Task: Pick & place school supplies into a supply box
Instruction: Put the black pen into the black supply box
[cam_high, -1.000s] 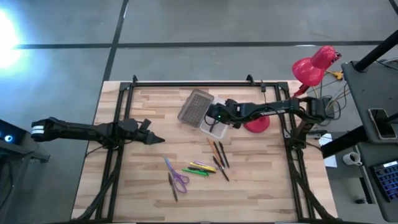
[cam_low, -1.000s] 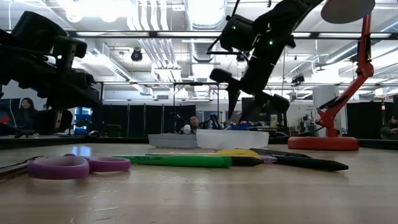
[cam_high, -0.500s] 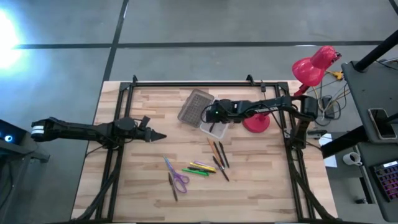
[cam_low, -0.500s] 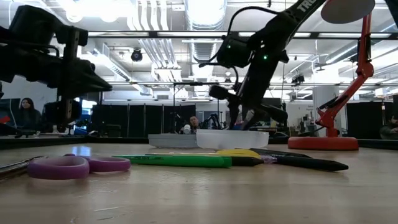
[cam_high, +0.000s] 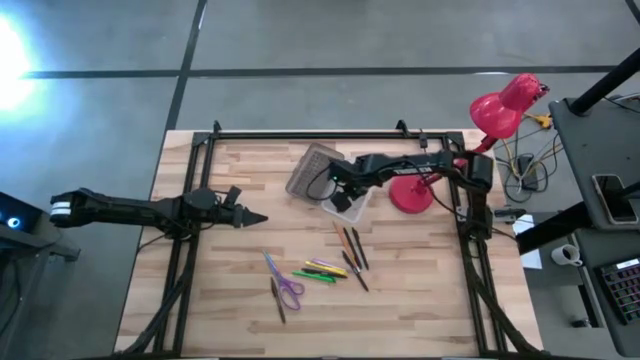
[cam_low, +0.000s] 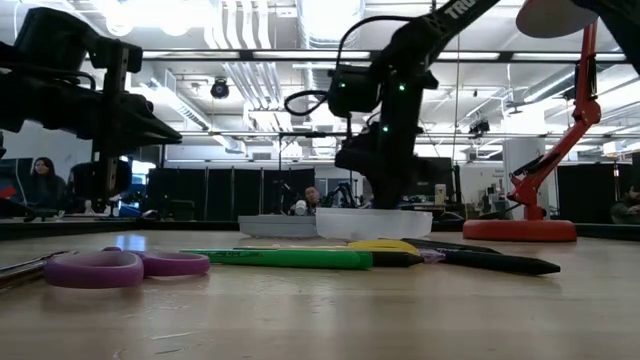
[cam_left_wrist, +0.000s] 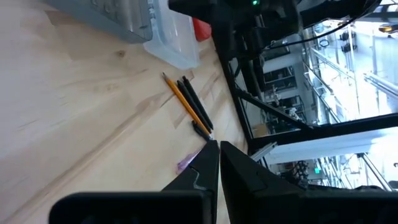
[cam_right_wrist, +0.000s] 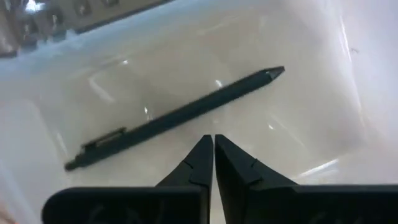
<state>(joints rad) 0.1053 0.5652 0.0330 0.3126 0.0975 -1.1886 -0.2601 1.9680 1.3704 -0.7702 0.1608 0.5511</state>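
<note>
— Where's the box from here?

— The clear box (cam_high: 347, 200) sits toward the back of the wooden table (cam_high: 230, 290), its grey ribbed lid (cam_high: 313, 171) swung open flat on the side away from the red lamp (cam_high: 505, 100). The lamp's round base (cam_high: 411, 197) is just beside the box on the other side.

— And the arms?

— The right gripper (cam_high: 343, 195) is over the open box, fingers pressed together with nothing between them. From its wrist you can see a dark pen (cam_right_wrist: 177, 116) lying loose on the box floor, slantwise, just past the fingertips. The left gripper (cam_high: 258, 219) hangs above bare wood, well apart from the box on the lid side, its fingers also pressed together and empty.

— Anything left outside?

— Plenty. Nearest the box, on the front side, a few pencils and a black pen (cam_high: 350, 243) lie close together. Farther forward there's a bunch of markers (cam_high: 322, 271), green, yellow and purple ones, then the purple-handled scissors (cam_high: 286, 287) with a dark pen (cam_high: 277, 299) just beside them.

— What blocks the view at table height?

— The scissors' purple loops (cam_low: 125, 267) and a green marker (cam_low: 285, 258) fill the front, with the box low behind them and the right arm's dark bulk coming down right over it. The lamp stands off to the side. A person (cam_low: 43, 180) is in the room far behind.
</note>
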